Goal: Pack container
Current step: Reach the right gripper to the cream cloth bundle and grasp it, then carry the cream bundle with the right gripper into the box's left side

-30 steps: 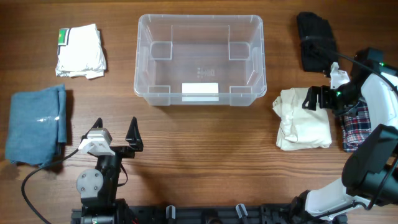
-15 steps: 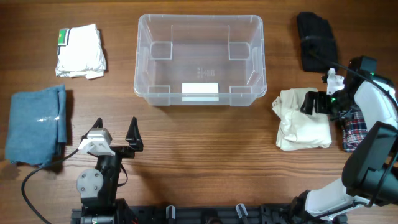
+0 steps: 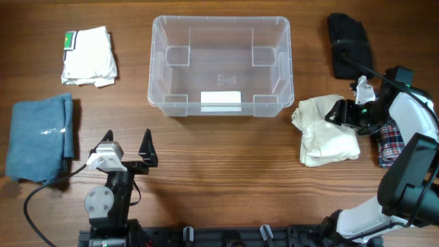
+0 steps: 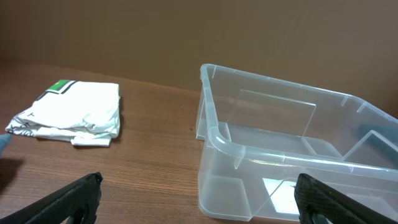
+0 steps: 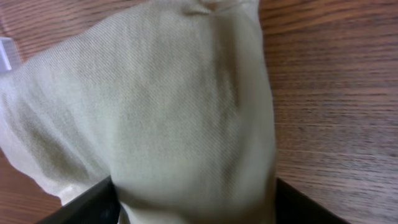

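The clear plastic container (image 3: 221,66) stands at the table's middle back, with a white label on its base; it also shows in the left wrist view (image 4: 292,155). My right gripper (image 3: 345,112) is closing on a cream folded cloth (image 3: 326,139), which has one side lifted off the table; the cloth fills the right wrist view (image 5: 155,106) between the fingers. My left gripper (image 3: 127,143) is open and holds nothing, near the front left of the table.
A white folded garment (image 3: 88,56) lies at the back left and a blue cloth (image 3: 40,137) at the left edge. A black garment (image 3: 348,44) lies at the back right. A plaid cloth (image 3: 391,140) lies under the right arm.
My right gripper has moved left, dragging the cream cloth towards the container and bunching it up. The left arm has not moved.
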